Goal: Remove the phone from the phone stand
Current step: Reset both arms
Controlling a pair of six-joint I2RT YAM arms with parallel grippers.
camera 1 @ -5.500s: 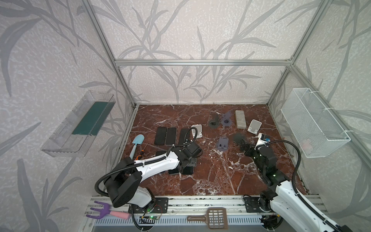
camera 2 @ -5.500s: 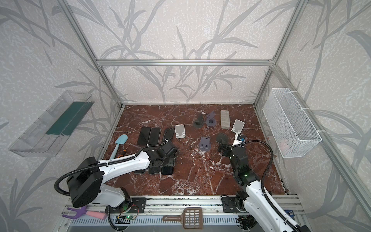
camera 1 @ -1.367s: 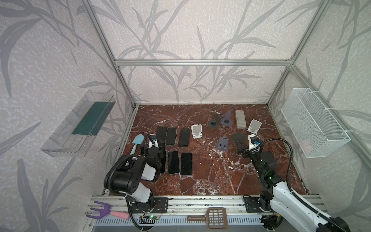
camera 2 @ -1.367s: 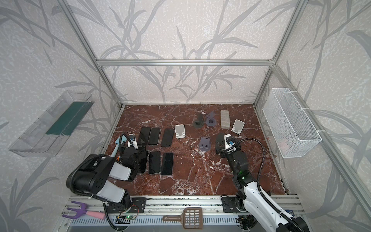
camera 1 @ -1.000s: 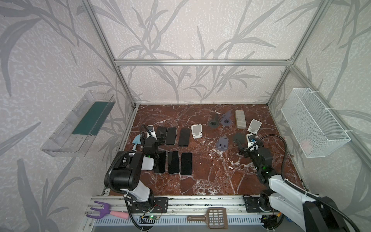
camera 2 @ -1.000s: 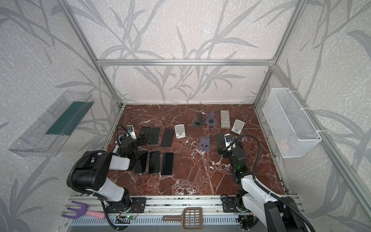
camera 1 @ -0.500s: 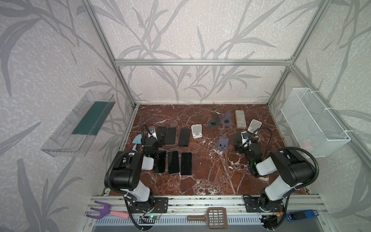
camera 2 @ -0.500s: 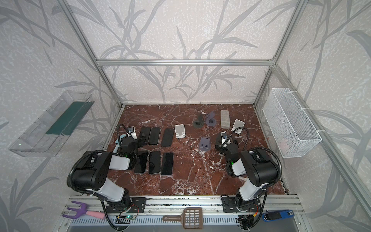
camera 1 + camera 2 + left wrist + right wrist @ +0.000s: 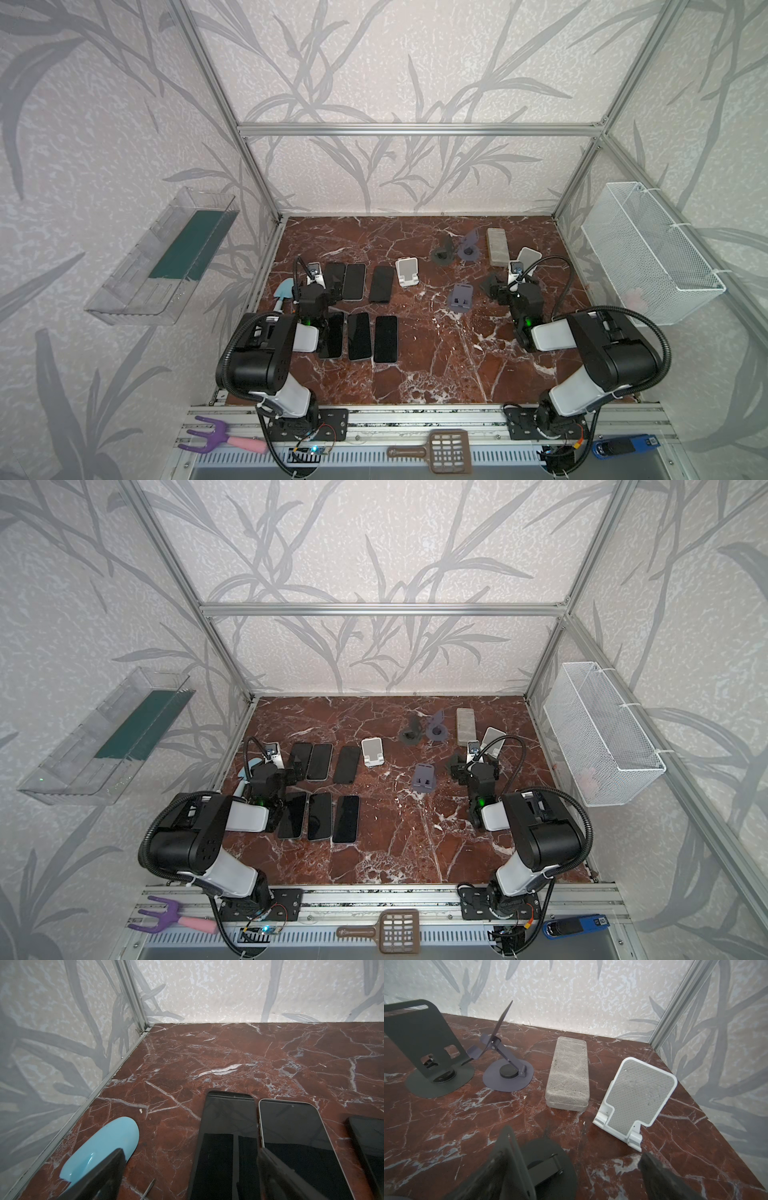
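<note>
Now, left gripper (image 9: 191, 1155): we see its jaws spread wide, gripping nothing, low over the counter (image 9: 228, 1053).
Between its fingers: the near end of a black phone (image 9: 226, 1142) lying flat. One fingertip (image 9: 262, 1153) sits over the seam where that phone meets a pale-rimmed phone (image 9: 295, 1138); we cannot tell whether it touches.
By its other finger: a blue scoop (image 9: 104, 1142) flat on the counter, partly hidden by that finger.
Farther out from it: in both top views six phones (image 9: 359, 336) lie face up in two rows of three. One row is level with this gripper on its right, the other back along its arm. We cannot tell which phone the task means.
Right gripper (image 9: 571, 1159): its jaws are equally wide, with nothing held.
Under and between its fingers: the round base of a black stand (image 9: 542, 1149), its plate tilted up close to one finger.
Just ahead of it: a white stand (image 9: 639, 1097) with a grey pad, leaning back.
Beyond that: a grey case (image 9: 569, 1076) flat on the counter, then a purple stand (image 9: 508, 1078) and a dark stand (image 9: 425, 1047) side by side.
Between the two grippers: in both top views, a small white stand (image 9: 406, 272) and a lilac stand (image 9: 460, 297), apart from either gripper.
</note>
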